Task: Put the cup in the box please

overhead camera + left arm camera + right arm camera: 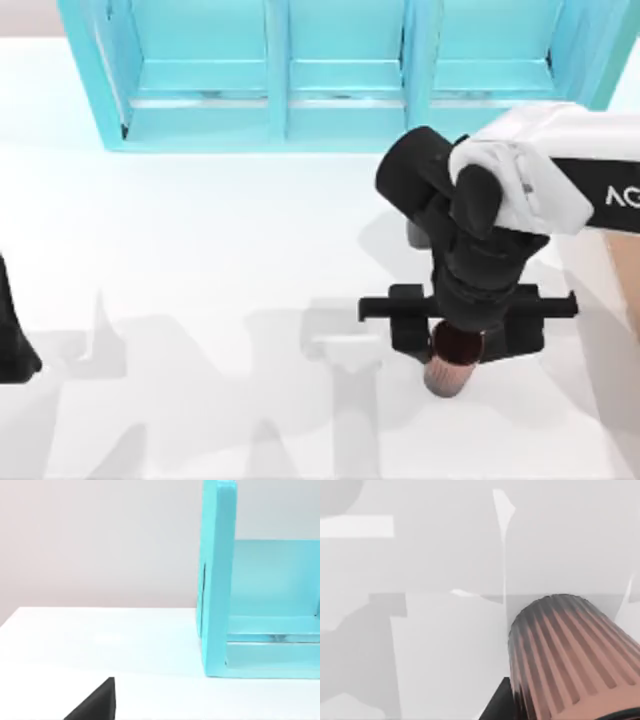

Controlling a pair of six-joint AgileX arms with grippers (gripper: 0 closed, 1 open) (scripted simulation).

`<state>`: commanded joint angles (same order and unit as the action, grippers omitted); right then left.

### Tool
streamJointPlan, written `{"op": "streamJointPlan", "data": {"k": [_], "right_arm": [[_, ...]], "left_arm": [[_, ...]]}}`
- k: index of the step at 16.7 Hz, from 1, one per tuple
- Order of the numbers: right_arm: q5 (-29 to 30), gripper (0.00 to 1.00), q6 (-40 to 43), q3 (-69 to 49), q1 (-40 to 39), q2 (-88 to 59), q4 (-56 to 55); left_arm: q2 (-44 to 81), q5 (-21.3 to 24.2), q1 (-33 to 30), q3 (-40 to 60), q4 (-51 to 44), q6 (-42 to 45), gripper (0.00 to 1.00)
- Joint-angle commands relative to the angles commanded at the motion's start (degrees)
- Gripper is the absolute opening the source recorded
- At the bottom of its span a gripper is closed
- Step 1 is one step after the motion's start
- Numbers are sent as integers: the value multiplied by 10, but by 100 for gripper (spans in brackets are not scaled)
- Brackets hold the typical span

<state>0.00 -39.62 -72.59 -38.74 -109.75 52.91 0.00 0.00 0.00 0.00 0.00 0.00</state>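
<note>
My right pincer grips the small ribbed copper-brown cup near the worktop's right edge, rim up, ready for carrying. The tan wooden box waits just beside; my left arm sits parked at the left edge.

R arm: reaches in from right edge, wrist pointing down | R gripper: low over table, closed on cup | L arm: parked, left edge
</note>
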Motion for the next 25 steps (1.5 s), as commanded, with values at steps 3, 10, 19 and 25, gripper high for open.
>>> {"op": "streamJointPlan", "data": {"k": [3,10,19,25], "right_arm": [[0,0,-1,0,1,1,0],[-32,0,129,-100,128,18,8],[-12,0,479,-220,478,74,217],[16,0,556,-216,554,90,289]], "left_arm": [[0,0,0,0,0,0,100],[0,0,0,0,0,0,100],[0,0,0,0,0,0,100],[0,0,0,0,0,0,100]]}}
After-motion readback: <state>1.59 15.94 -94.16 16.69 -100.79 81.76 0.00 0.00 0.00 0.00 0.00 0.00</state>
